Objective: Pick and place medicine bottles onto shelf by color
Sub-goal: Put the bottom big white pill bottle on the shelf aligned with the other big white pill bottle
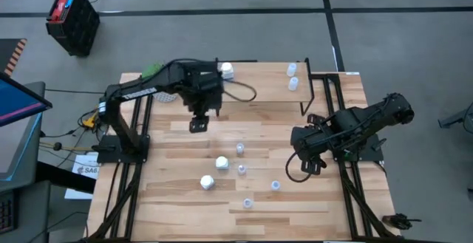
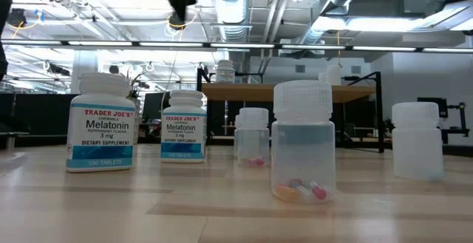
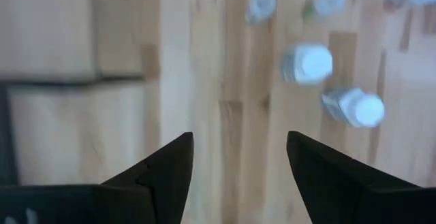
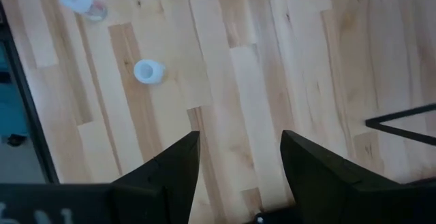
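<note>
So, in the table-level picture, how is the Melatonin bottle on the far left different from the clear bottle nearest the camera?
The Melatonin bottle is opaque white with a printed label; the clear bottle has no label, so its coloured pills show at the bottom. The Melatonin bottle looks squat and wide, while the clear bottle looks slimmer. Both stand upright on the wooden table with white caps on.

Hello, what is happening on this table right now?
A two-armed robot is sorting medicine bottles, but holds none now. The left gripper hangs open above the bare wood, and the right gripper waits open at the right side. Two white Melatonin bottles and four clear bottles stand on the table. Two clear bottles are on the shelf at the back.
</note>
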Motion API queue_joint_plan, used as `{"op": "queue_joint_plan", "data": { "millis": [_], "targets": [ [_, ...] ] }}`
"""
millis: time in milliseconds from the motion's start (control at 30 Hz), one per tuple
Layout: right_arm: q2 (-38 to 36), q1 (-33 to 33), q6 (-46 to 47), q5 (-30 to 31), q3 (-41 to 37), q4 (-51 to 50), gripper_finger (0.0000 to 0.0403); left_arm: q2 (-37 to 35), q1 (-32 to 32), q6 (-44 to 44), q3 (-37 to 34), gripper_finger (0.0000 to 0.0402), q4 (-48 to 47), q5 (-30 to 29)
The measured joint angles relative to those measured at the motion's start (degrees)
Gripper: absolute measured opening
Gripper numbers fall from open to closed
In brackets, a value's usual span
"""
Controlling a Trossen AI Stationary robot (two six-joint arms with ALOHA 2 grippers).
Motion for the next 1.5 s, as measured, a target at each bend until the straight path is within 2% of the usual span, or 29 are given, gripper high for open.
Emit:
{"op": "queue_joint_plan", "data": {
  "millis": [133, 233, 400, 567, 767, 933, 1200, 1367, 1500],
  "targets": [
    [0.01, 2.43, 0.10, 1.74, 0.00, 0.28, 0.0226, -6.19, -4.49, -6.16, -8.83, 0.0222, 2.30, -1.75],
    [0.01, 3.86, 0.10, 2.81, 0.00, 0.96, 0.0226, -10.20, -8.40, -10.20, -16.59, 0.0222, 8.78, -4.31],
    [0.01, 4.74, 0.12, 3.06, -0.02, 1.00, 0.0226, -15.88, -15.15, -14.60, -28.41, 0.0222, 19.81, -4.20],
    [0.01, 4.70, 0.12, 3.06, -0.02, 0.96, 0.0226, -18.03, -21.69, -20.68, -36.55, 0.0222, 28.71, -4.87],
    [0.01, 4.70, 0.08, 4.50, -0.02, 0.78, 0.0226, -17.96, -29.18, -30.21, -44.02, 0.0222, 38.98, -11.67],
    [0.01, 4.57, -0.05, 4.54, -0.02, 0.62, 0.0226, -17.93, -34.01, -39.72, -45.89, 0.0222, 45.31, -19.48],
    [0.01, 4.57, 0.10, 4.54, -0.02, 0.65, 0.0226, -17.18, -39.73, -45.13, -45.94, 0.0225, 50.16, -28.51],
    [0.03, 4.57, 0.44, 5.32, -0.02, 0.88, 0.0226, -15.25, -40.94, -45.09, -45.85, 0.0240, 52.18, -28.66],
    [0.03, 4.57, 0.58, 5.56, -0.05, 0.85, 0.0226, -12.73, -40.90, -46.82, -45.90, 0.0263, 52.08, -26.01]
  ]
}}
